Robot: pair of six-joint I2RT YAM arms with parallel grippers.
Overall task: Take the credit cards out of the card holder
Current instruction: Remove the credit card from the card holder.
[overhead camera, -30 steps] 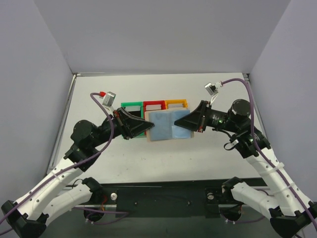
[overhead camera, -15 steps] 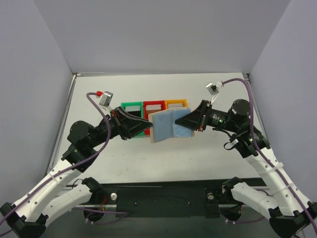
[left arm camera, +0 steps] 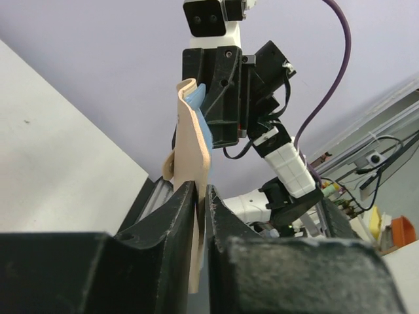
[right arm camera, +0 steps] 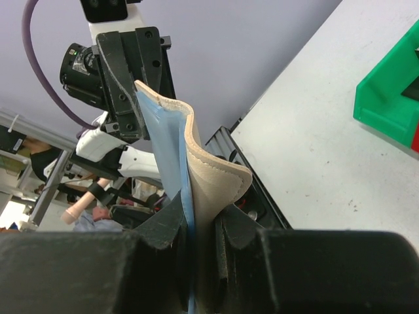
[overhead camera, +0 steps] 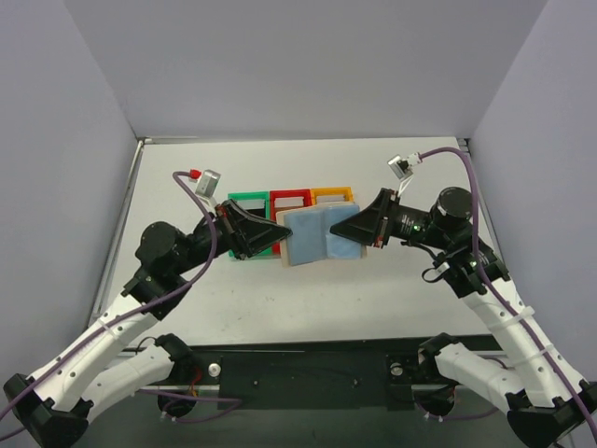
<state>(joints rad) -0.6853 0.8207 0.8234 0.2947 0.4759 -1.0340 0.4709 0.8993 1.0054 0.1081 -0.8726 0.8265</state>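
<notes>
The card holder is a tan bifold wallet with light blue inner panels, held open above the table between both arms. My left gripper is shut on its left edge; in the left wrist view the tan flap rises from between my closed fingers. My right gripper is shut on its right edge; in the right wrist view the tan and blue layers are pinched between my fingers. No credit card shows clearly in any view.
Green, red and orange plastic bins stand in a row just behind the wallet. The green bin's corner shows in the right wrist view. White tabletop lies in front.
The left gripper drew back a little from the wallet half a second ago, letting its left half tilt, and has now come back to the left edge and holds it.
</notes>
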